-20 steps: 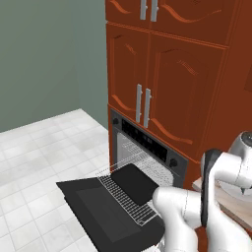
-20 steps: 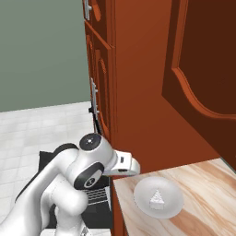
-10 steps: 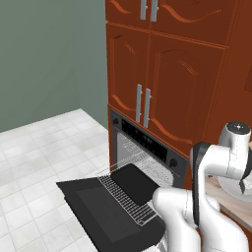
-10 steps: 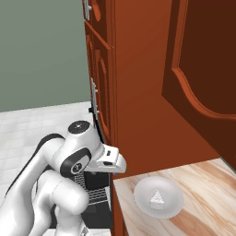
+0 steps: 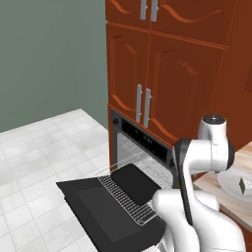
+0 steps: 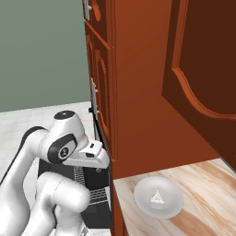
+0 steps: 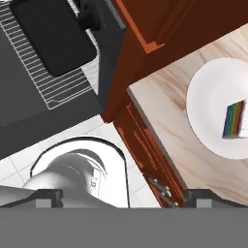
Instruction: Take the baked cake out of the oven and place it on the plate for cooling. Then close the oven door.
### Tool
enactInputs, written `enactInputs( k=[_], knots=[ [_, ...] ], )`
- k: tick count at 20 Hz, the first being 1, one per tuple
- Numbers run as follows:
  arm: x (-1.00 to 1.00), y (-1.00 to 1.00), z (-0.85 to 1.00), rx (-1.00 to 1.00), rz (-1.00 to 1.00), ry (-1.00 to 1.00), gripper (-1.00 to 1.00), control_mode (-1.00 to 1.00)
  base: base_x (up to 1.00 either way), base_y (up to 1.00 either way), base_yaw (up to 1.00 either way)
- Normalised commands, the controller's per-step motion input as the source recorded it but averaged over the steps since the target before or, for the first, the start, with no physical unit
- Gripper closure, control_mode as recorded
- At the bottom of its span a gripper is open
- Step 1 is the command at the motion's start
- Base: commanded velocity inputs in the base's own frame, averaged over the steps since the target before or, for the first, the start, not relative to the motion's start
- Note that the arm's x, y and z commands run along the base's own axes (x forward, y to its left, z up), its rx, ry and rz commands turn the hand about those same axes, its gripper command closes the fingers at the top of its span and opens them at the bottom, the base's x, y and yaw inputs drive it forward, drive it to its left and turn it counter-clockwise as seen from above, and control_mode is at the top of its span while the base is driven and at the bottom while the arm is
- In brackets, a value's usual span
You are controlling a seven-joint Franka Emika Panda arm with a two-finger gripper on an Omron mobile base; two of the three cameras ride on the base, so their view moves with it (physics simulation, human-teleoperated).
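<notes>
The baked cake lies on the white plate on the wooden counter; it also shows as a small wedge on the plate, and with a striped side on the plate. My gripper is open and empty, its fingertips far apart. It hangs over the counter's left edge, left of the plate. The oven stands open. Its door lies flat, the wire rack pulled out over it.
A flat black tray rests on the rack, and shows as a tray in the hand view. Red-brown cabinets frame the oven, and a closed cabinet hangs above the counter. White tiled floor spreads to the left.
The arm has swung left, carrying the open gripper away from the plate toward the oven side. The cake has stayed on the plate and the oven door is still down.
</notes>
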Motion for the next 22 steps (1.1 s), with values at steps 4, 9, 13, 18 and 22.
enactInputs(
  k=[4, 9, 13, 18, 22],
  knots=[
    [0.00, 0.59, -0.17, 0.00, -0.06, 0.12, -1.00, -1.00, 0.00, 0.00, 0.00],
    [-0.01, 0.66, -0.25, 0.00, -0.09, 0.05, -1.00, -1.00, 0.00, 0.00, 0.00],
    [0.03, 0.69, -0.28, 0.00, -0.20, -0.01, -1.00, -1.00, 0.00, 0.00, 0.00],
    [0.15, 0.62, -0.29, 0.00, -0.25, 0.00, -1.00, -1.00, 0.00, 0.00, 0.00],
    [0.22, 0.54, -0.28, 0.05, -0.27, 0.00, -1.00, -1.00, 0.00, 0.00, 0.00]
  ],
)
